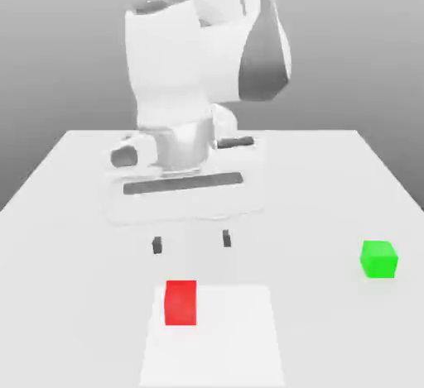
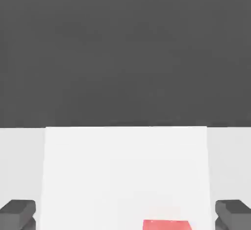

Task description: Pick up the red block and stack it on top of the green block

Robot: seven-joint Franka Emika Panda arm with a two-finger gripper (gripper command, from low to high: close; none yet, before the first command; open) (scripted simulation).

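Exterior view: fingers (image 1: 191, 243) spread apart, hanging above the counter (image 1: 74, 188), empty, just behind the red block (image 1: 181, 302); green block (image 1: 379, 260) well apart toward the exterior view's right. Best to shift forward over red, centre, then descend.

Hand view: red block (image 2: 166, 224) barely at frame edge, between the fingertips (image 2: 18, 211) but off-centre; needs centring before closing.

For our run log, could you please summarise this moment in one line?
phase: approach | gripper: open, above table | red block: on table, ungrasped | green block: apart, nothing stacked
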